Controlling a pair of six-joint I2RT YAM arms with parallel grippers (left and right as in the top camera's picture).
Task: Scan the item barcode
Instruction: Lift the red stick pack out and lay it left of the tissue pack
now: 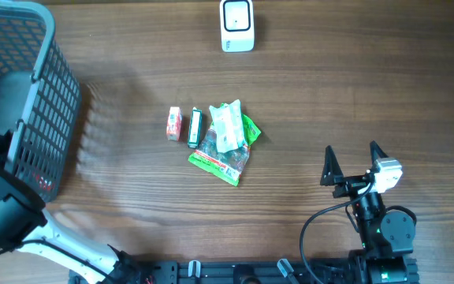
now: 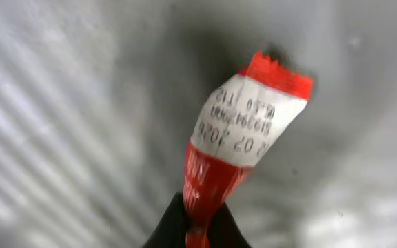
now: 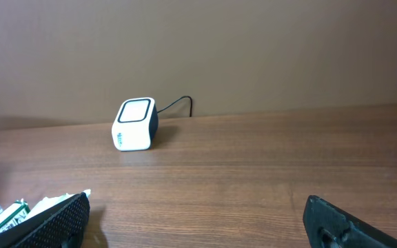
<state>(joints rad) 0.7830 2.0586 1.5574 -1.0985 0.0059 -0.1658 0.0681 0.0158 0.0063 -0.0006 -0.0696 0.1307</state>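
**Wood surface, left claw clenched on a red-and-white sachet**

Brown wood-grain surface [image 1: 329, 95], plain brown wall behind its far edge. Grey slatted basket [image 1: 53, 95] at the far-left corner. White scanner [image 1: 236, 25] at the middle of the far edge, window facing the near side, dark cable trailing off behind it in the right wrist view.

Near the centre of the surface: small red-and-white box [image 1: 174, 124], slim black item [image 1: 195, 128] just beside it, then a loose heap of green and white packets [image 1: 227, 142] touching the black item and overlapping one another.

Left claw [image 2: 191, 224] clenched on the lower end of a red-and-white sachet [image 2: 247, 124]. Sachet tilted up and to the right from the grip, serrated red top end free, white panel with printed digits facing the wrist camera, digits blurred. Blurred grey ribbed background behind it. Left arm seen from above at the left edge reaching into the basket; claw and sachet not made out there.

Right claw [image 1: 351, 154] released, fingers spread wide, grasping nothing, over bare wood toward the near-right corner, well apart from the heap and pointing at the far edge.
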